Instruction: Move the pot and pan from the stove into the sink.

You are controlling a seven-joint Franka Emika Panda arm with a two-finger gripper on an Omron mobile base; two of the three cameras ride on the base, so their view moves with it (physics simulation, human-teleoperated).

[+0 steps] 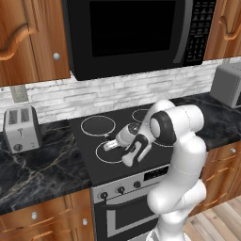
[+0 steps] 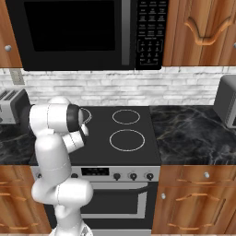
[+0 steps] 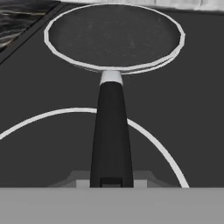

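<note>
We find the gripper (image 1: 112,145) low over the near-left burner of the stove (image 1: 94,164), at the near end of the pan's handle. Whether its jaws grip that handle we cannot tell. The black handle (image 3: 111,131) runs away from the hand across the near burner ring. Farther on, the pan (image 3: 114,36) sits flat on the far-left burner. A toaster (image 1: 20,128) stands on the left counter.
</note>
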